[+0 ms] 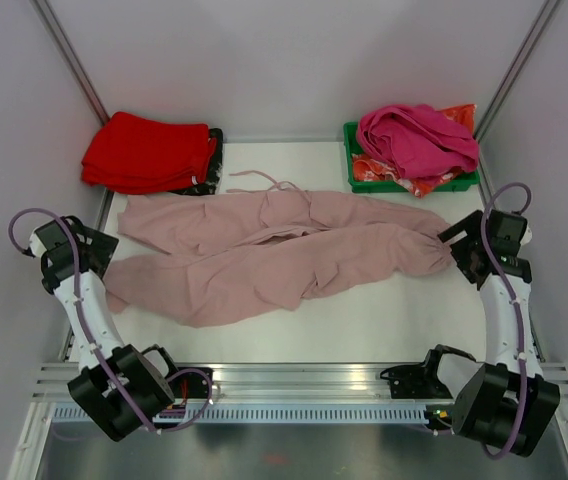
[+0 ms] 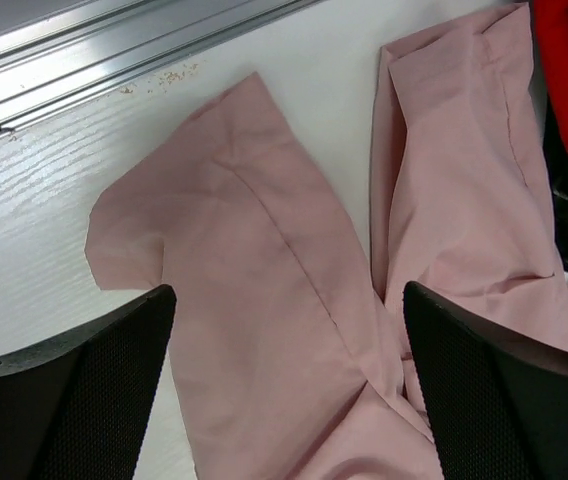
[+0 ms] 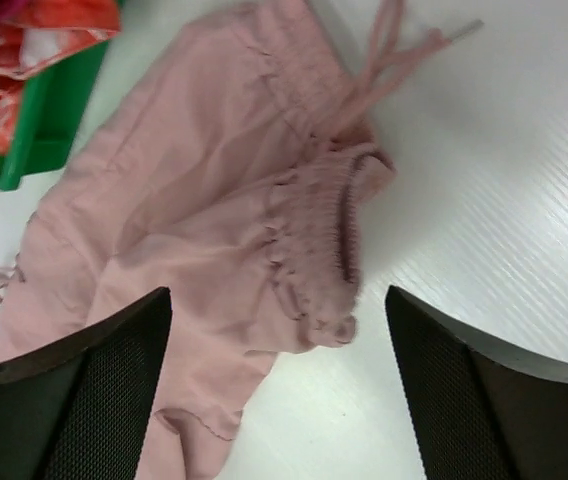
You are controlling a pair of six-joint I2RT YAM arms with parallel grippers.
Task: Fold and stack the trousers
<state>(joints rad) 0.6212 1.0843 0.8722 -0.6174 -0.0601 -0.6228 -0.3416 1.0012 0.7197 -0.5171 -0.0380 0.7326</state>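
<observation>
My left end effector (image 2: 286, 292) hung spread wide over the leg hems of the trousers (image 1: 274, 255) at the left of the overhead view, gripping nothing. My right end effector (image 3: 276, 295) stood spread and empty above the gathered waistband at the right. The trousers lay stretched across the middle of the tabletop (image 1: 384, 320), 2 legs side by side, their drawstring cords (image 1: 264, 180) trailing toward the top.

Trousers (image 1: 264, 250) spread crosswise on white table (image 1: 384, 320). Gathered end at right gripper (image 1: 461, 255), leg ends near left gripper (image 1: 102, 258). Folded red garments (image 1: 149, 152) in far-left corner.
</observation>
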